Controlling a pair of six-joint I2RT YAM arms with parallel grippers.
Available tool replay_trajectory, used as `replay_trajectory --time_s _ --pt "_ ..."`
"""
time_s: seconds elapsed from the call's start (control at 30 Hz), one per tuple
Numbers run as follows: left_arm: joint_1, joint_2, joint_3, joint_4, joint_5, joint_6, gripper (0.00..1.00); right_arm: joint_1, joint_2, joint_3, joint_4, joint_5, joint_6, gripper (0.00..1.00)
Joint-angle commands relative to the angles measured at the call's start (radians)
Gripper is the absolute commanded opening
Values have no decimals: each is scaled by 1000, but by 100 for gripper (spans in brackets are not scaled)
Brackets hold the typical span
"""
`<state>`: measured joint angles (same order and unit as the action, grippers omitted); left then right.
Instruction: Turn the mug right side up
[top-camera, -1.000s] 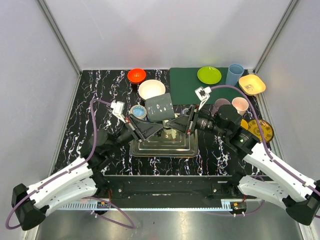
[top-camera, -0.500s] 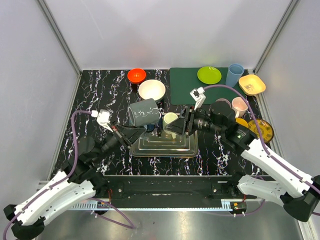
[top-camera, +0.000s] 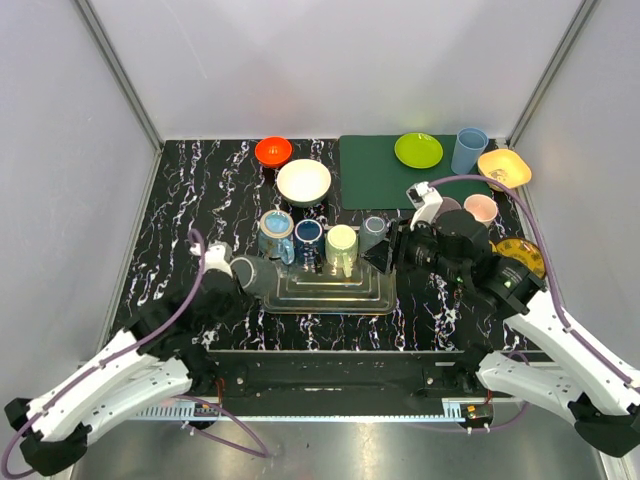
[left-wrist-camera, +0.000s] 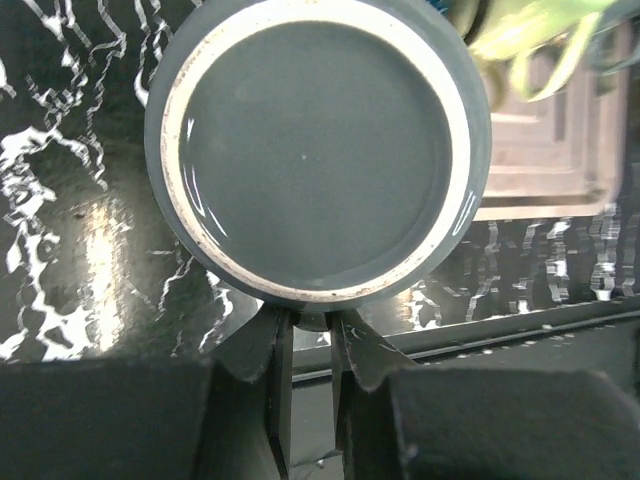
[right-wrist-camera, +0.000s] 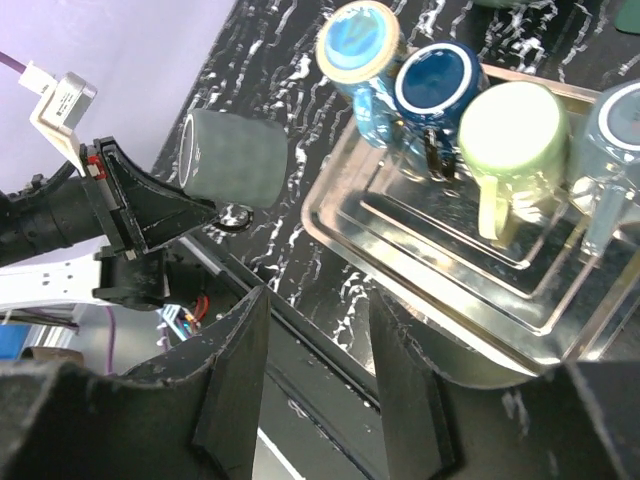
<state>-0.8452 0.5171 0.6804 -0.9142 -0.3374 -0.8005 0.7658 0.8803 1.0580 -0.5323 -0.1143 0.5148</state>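
Observation:
The grey mug (top-camera: 256, 272) is just left of the metal tray (top-camera: 372, 298), low over the table. It is tipped over, with its base (left-wrist-camera: 318, 150) facing my left wrist camera. My left gripper (top-camera: 236, 272) is shut on the mug's handle (left-wrist-camera: 312, 322), which shows between the fingertips (left-wrist-camera: 305, 318). The right wrist view shows the same mug (right-wrist-camera: 232, 155) from the side, at the end of my left gripper (right-wrist-camera: 160, 212). My right gripper (top-camera: 386, 256) hangs open and empty (right-wrist-camera: 315, 340) by the tray's right end.
Several mugs stand upside down in the tray: light blue (top-camera: 275, 232), dark blue (top-camera: 308, 235), pale green (top-camera: 341, 245), grey-blue (top-camera: 374, 232). Behind are a white bowl (top-camera: 303, 181), an orange bowl (top-camera: 273, 150) and a green mat (top-camera: 368, 170) with dishes.
My left arm has carried the grey mug from above the tray down to the tray's left, turning it. My right gripper has opened and drawn back to the right.

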Motion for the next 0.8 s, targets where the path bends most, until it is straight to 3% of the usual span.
replay_trajectory --time_s 0.0,0.37,0.6,0.77 --pt "-9 139 54 43 -40 -14 0 3 19 -6 -29 70 -18 49" --pt "-8 343 -8 244 31 32 0 1 2 -52 -43 94 -1 49" --pt "-8 498 7 311 61 67 0 1 -32 -101 -43 110 10 50" --pt "-8 566 30 292 8 99 0 3 -44 -113 -54 132 10 49"
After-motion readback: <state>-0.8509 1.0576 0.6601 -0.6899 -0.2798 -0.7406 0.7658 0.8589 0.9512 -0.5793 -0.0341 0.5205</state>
